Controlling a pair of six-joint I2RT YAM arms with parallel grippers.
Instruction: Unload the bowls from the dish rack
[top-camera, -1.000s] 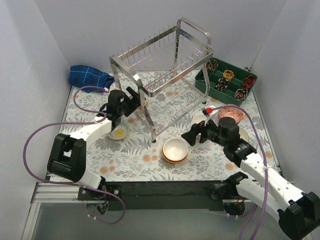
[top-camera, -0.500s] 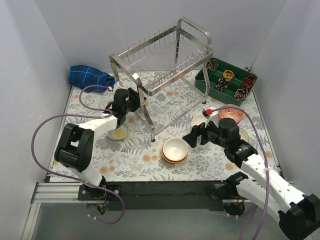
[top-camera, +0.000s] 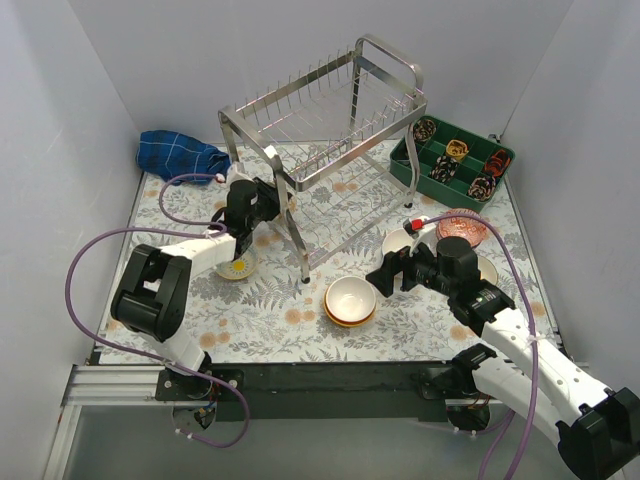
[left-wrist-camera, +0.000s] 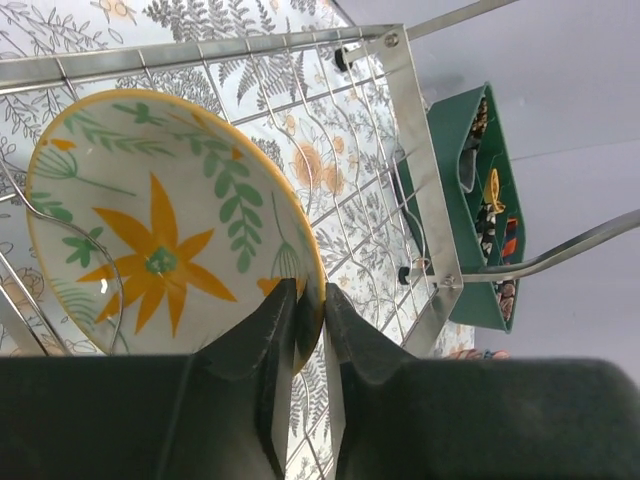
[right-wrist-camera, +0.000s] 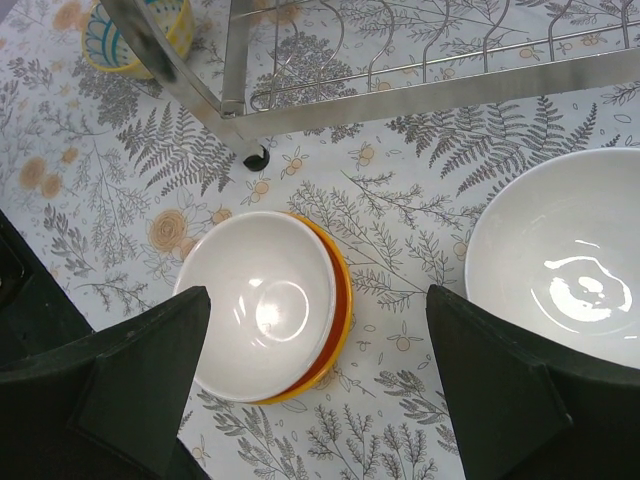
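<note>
The steel dish rack (top-camera: 330, 130) stands at the back middle of the table. On its lower tier leans a cream bowl (left-wrist-camera: 160, 230) with an orange flower and green leaves inside. My left gripper (left-wrist-camera: 310, 300) (top-camera: 262, 200) is shut on that bowl's rim, one finger inside and one outside. My right gripper (right-wrist-camera: 315, 295) (top-camera: 385, 272) hangs open over a white bowl (right-wrist-camera: 255, 300) nested in an orange one (top-camera: 351, 300), touching neither. Another white bowl (right-wrist-camera: 560, 290) sits to the right, and a yellow-and-blue bowl (top-camera: 238, 265) by the rack's front leg.
A red patterned bowl (top-camera: 462, 228) sits right of the rack. A green divided tray (top-camera: 452, 162) with small items stands at the back right, and a blue cloth (top-camera: 180, 152) at the back left. The rack's leg (right-wrist-camera: 170, 60) stands close to the nested bowls.
My left gripper has reached into the rack's lower tier and closed its fingers on the floral bowl's rim. The right arm has barely moved.
</note>
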